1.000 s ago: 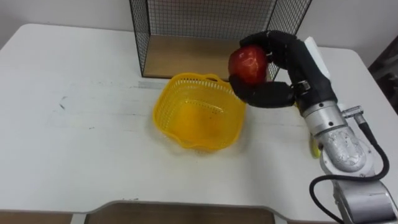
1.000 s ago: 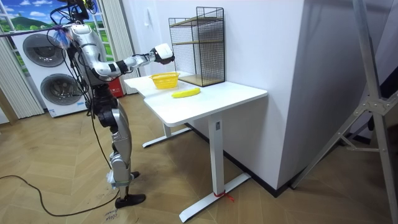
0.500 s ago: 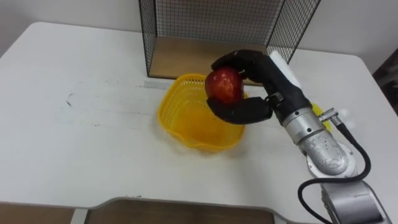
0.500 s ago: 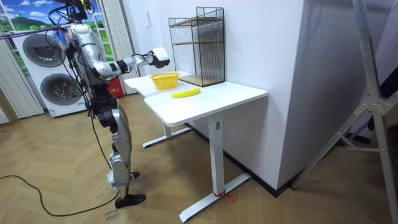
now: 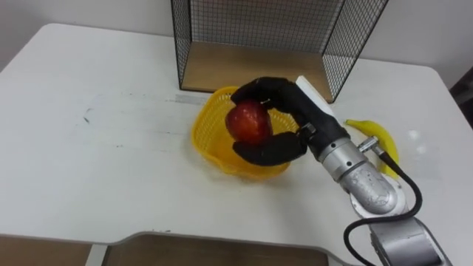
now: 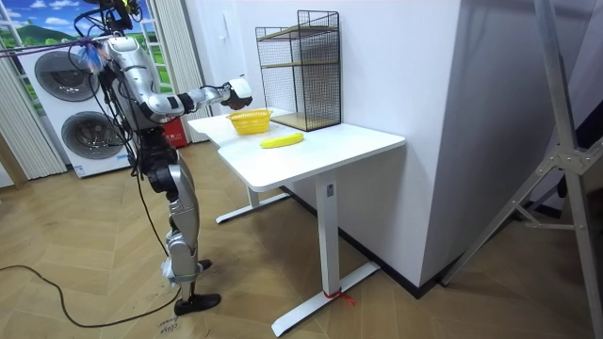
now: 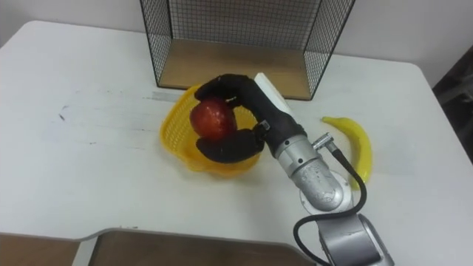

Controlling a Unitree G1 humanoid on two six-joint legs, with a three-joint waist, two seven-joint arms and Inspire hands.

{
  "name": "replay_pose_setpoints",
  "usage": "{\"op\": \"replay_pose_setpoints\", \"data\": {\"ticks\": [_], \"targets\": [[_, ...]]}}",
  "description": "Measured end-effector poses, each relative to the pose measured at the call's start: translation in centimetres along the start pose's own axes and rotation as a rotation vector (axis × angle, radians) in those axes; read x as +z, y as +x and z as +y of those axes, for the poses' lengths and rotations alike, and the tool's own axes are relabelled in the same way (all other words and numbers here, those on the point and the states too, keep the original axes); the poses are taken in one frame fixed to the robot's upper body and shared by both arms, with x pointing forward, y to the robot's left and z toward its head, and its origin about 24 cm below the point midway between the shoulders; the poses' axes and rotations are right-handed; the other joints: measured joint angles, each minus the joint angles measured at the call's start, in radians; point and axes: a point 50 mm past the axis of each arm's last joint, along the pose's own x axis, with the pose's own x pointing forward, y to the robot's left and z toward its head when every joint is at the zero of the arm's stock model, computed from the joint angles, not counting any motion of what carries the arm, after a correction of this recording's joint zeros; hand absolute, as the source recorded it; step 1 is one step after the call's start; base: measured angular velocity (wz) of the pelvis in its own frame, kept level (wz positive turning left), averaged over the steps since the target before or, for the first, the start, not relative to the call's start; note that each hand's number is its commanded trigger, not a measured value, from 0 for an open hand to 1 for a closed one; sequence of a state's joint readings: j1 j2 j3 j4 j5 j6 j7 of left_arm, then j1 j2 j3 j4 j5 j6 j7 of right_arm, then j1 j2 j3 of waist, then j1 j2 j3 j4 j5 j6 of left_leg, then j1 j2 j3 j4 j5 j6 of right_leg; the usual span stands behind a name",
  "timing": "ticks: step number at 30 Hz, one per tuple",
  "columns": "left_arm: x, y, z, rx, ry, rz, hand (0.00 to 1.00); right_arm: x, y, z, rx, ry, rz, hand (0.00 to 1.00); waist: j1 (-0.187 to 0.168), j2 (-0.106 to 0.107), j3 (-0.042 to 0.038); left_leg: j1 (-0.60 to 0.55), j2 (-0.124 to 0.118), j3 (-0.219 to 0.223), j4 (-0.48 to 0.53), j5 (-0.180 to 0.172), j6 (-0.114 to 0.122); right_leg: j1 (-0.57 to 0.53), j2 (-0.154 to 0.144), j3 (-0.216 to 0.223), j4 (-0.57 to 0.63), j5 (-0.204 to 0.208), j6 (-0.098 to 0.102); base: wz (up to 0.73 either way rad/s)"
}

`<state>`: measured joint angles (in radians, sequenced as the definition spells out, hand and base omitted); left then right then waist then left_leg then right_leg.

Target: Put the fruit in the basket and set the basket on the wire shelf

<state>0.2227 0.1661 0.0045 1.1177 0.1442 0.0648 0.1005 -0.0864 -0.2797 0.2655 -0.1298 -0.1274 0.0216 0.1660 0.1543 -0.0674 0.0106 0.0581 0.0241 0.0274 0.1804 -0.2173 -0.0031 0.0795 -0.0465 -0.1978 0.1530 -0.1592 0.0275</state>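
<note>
A red apple [image 5: 248, 123] [image 7: 210, 118] is held over the yellow plastic basket [image 5: 209, 131] [image 7: 174, 140], with my right hand [image 5: 279, 118] [image 7: 240, 111] shut on it, black fingers above and thumb below. The basket sits on the white table [image 5: 96, 170] just in front of the black wire shelf [image 5: 273, 44] [image 7: 236, 37] [image 6: 300, 66]. A banana [image 5: 378, 137] [image 7: 357, 144] [image 6: 282, 141] lies on the table to the right of my forearm. In the room view I stand at the table's long front side, right hand [image 6: 239, 91] reaching over the basket [image 6: 249, 121].
The wire shelf has a wooden bottom board [image 5: 251, 70] open toward me. Bare tabletop spreads to the left of the basket. The table's front edge [image 5: 222, 240] runs close below. Washing machines [image 6: 66, 113] stand behind me in the room view.
My right hand has carried the apple left and down, from beside the basket's right rim to over its middle. My forearm shifted, bringing more of the banana into sight.
</note>
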Motion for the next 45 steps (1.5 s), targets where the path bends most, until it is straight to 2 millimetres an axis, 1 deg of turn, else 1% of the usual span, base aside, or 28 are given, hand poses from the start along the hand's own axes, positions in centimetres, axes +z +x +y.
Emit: {"op": "replay_pose_setpoints", "data": {"ticks": [4,23,32,35,36,37,41,45], "targets": [[0.3,0.0,0.0,0.004,-0.001,-0.008,0.0,0.0,0.0,0.0,0.0,0.0,0.0,0.0,0.001,-0.001,-0.0022,0.0,0.0,0.0,0.002,0.0,0.0,-0.001,0.0,0.0,0.0,0.0,0.0,0.0],[0.1,0.0,0.0,0.004,0.0,-0.003,0.0,0.0,0.0,0.0,0.0,0.002,0.001,0.0,0.005,0.0,-0.005,0.001,0.0,0.0,0.005,0.0,0.0,0.002,0.0,-0.001,0.002,0.0,0.0,0.0],[0.0,0.0,-0.1,0.001,0.008,0.0,0.0,0.0,0.0,0.0,-0.005,0.003,-0.002,0.0,0.001,-0.008,-0.0109,0.0,0.0,-0.001,0.006,0.0,0.0,0.003,0.0,-0.003,0.001,0.0,0.0,0.0],[0.1,0.0,-0.1,0.001,0.008,-0.002,0.0,0.3,0.0,-0.1,-0.013,0.005,-0.012,0.0,-0.009,-0.01,-0.012,0.001,0.0,-0.001,0.006,0.0,0.0,0.003,0.0,0.001,0.001,0.0,0.0,0.0],[0.1,0.0,-0.1,0.001,0.008,-0.001,0.0,0.6,0.0,-0.2,-0.02,0.005,-0.025,0.0,-0.014,-0.009,-0.0116,0.002,0.0,-0.001,0.006,0.0,0.0,0.004,0.0,0.002,0.0,0.0,0.0,0.0],[0.1,0.0,-0.1,0.001,0.006,-0.001,0.0,0.8,0.0,-0.5,-0.035,0.008,-0.036,0.0,-0.016,-0.006,-0.0097,0.004,0.0,-0.001,0.005,0.0,0.0,0.006,0.0,0.002,0.0,0.0,0.0,0.0],[0.1,0.0,-0.1,0.011,0.002,0.0,0.0,0.9,-0.2,-1.6,-0.12,0.014,-0.05,0.0,-0.025,-0.004,-0.0083,0.006,0.0,-0.001,0.006,0.0,0.0,0.008,0.0,0.001,0.0,0.0,0.0,0.0],[-0.4,-0.1,-0.2,0.016,-0.005,0.003,0.0,1.0,-0.6,-3.9,-0.283,0.005,-0.071,0.0,-0.04,0.002,-0.0042,0.008,0.0,0.0,0.006,0.0,0.0,0.011,0.0,-0.004,0.001,0.0,0.0,0.0]]}}
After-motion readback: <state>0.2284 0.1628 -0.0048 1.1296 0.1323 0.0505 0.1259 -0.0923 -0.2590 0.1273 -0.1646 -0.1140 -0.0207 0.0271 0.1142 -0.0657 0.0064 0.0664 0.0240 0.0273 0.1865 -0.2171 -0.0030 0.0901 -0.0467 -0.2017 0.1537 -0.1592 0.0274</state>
